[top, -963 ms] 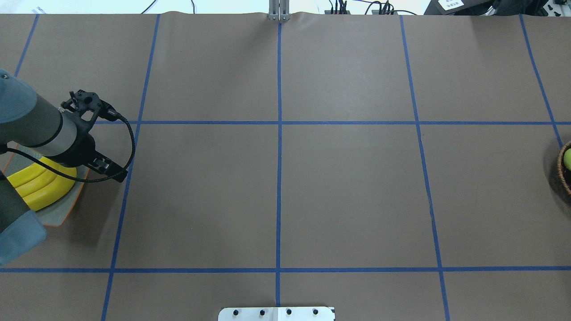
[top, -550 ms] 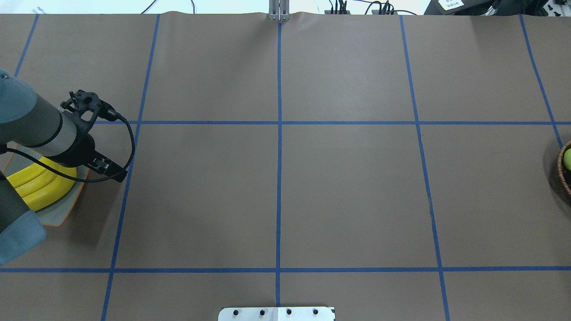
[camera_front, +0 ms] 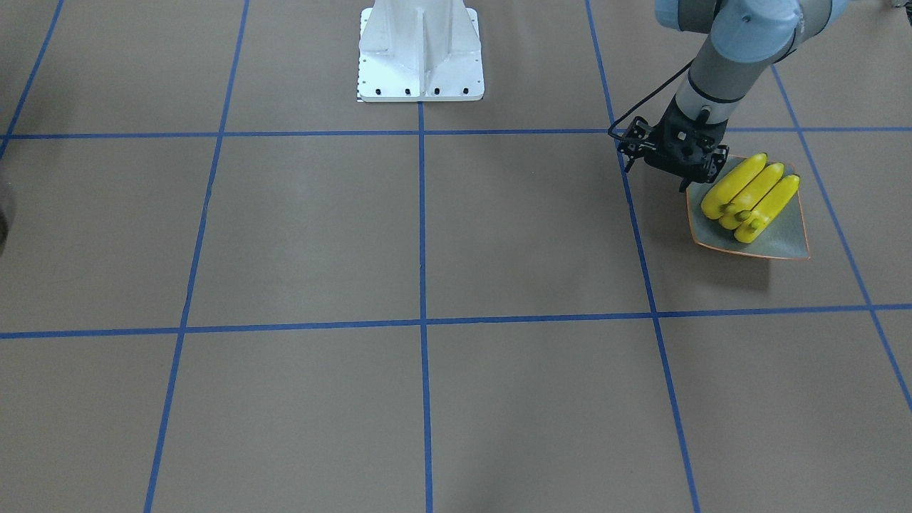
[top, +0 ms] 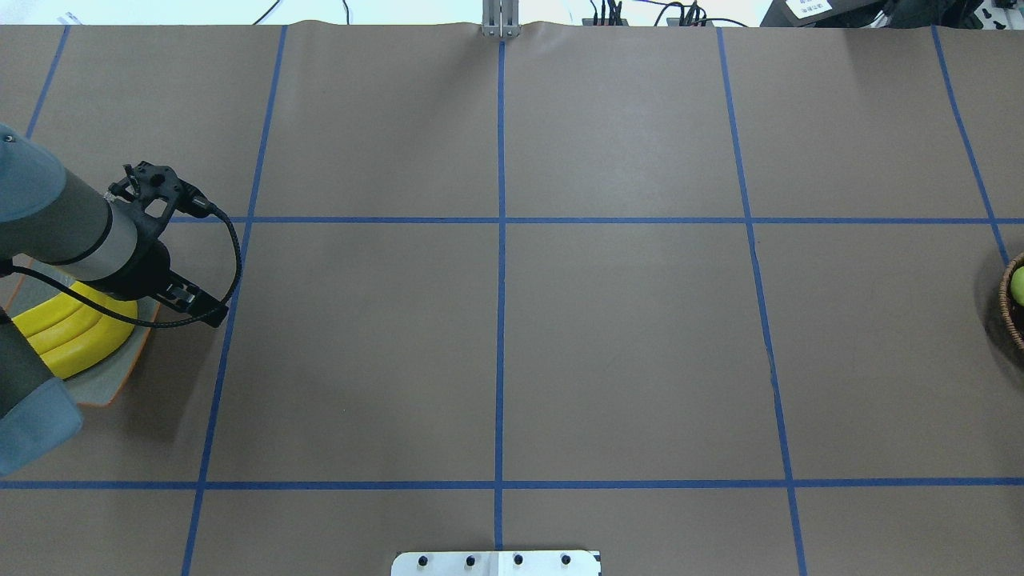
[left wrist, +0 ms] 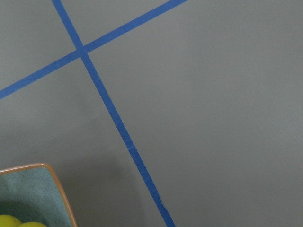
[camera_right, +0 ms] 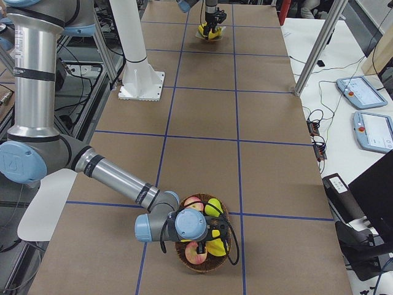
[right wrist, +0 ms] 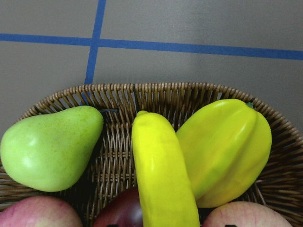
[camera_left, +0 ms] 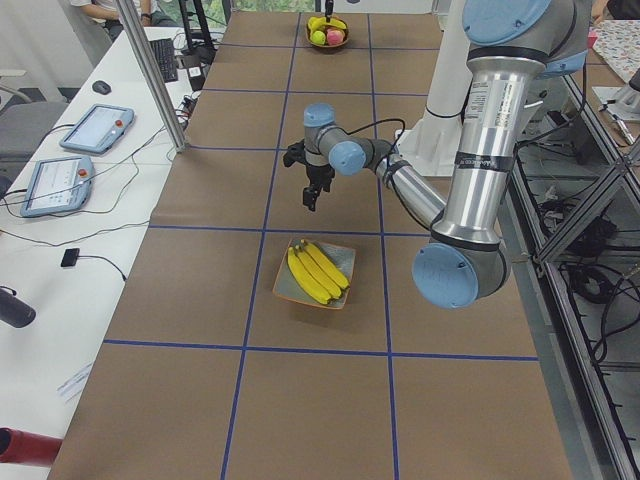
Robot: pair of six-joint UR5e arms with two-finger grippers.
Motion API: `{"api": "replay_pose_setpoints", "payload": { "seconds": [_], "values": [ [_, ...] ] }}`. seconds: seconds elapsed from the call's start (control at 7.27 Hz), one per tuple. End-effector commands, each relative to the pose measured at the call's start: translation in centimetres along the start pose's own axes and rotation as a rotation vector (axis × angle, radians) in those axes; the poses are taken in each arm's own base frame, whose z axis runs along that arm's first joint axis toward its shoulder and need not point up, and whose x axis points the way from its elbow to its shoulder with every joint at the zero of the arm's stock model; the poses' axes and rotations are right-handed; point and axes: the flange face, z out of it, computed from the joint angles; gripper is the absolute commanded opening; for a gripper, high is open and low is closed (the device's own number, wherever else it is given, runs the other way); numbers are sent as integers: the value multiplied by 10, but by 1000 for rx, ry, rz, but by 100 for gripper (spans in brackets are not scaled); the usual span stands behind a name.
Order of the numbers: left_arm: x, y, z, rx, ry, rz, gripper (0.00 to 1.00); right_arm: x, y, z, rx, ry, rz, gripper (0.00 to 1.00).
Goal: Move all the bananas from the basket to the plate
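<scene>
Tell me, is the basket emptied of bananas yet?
Not yet. One banana lies in the basket, between a pear and a ribbed yellow fruit; three bananas lie on the plate.

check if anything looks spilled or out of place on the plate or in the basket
Nothing stands out. Three bananas lie side by side on the plate, none spilled; one banana lies in the basket.

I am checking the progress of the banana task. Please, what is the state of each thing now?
bananas: three, lying side by side on the plate.
plate: flat, holding them.
basket: holds one banana, a pear and more fruit.
left pincer: beside the plate, nothing seen in it; open.
right pincer: over the basket; mostly open.
</scene>
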Motion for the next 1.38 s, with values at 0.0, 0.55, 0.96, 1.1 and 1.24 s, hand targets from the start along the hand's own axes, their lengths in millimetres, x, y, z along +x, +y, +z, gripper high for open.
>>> {"api": "replay_pose_setpoints", "payload": {
  "seconds": [0.0, 0.55, 0.96, 1.1, 1.24],
  "values": [
    [0, 0, -1, 2, 1, 1, 99, 0, -2, 1, -2, 0, 5, 40],
    [0, 0, 0, 0, 0, 0, 99, -8, -16, -6, 17, -8, 36, 0],
    [1, 0, -1, 3, 1, 1, 99, -23, -23, -33, 72, -81, 19, 0],
    [1, 0, -1, 3, 1, 1, 99, -18, -21, -46, 102, -102, 35, 0],
    [0, 0, -1, 2, 1, 1, 99, -18, -22, -60, 131, -103, 37, 0]
  ]
}}
